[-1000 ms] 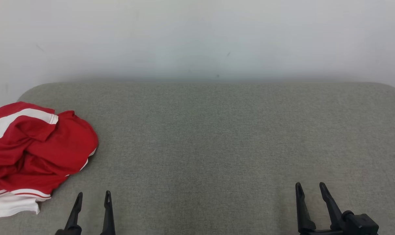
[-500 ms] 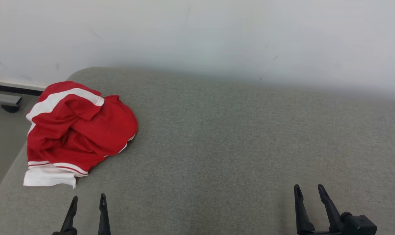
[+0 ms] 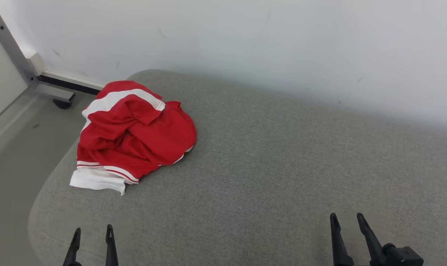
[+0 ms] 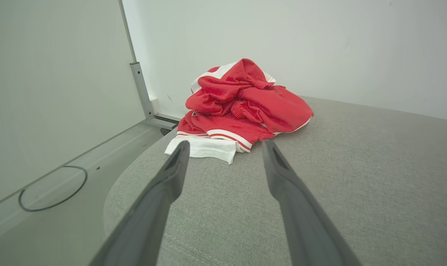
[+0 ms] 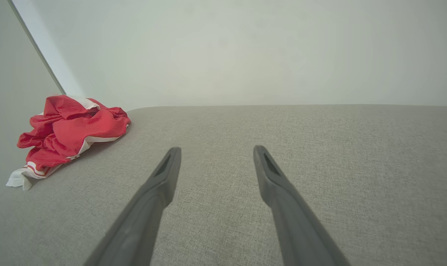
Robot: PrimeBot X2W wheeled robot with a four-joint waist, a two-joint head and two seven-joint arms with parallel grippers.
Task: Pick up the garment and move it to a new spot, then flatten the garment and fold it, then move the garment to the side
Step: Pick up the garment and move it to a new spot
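**Open grippers wait while the garment lies heaped at the far left**

Nearest, the left gripper and right gripper hover over the near edge of the grey padded surface. Each has its two dark fingers spread apart with nothing between them, which I judge to be a ready stance for a grab not yet begun. Bare grey fabric stretches ahead of the right gripper and probably offers room for laying the cloth flat. Farther off to the left, well apart from the left gripper, the red garment with white stripes sits crumpled near the surface's left edge, its white hem toward the near side. The left arm looks better placed to reach it. Beyond stand the pale wall and, far left, a metal post.
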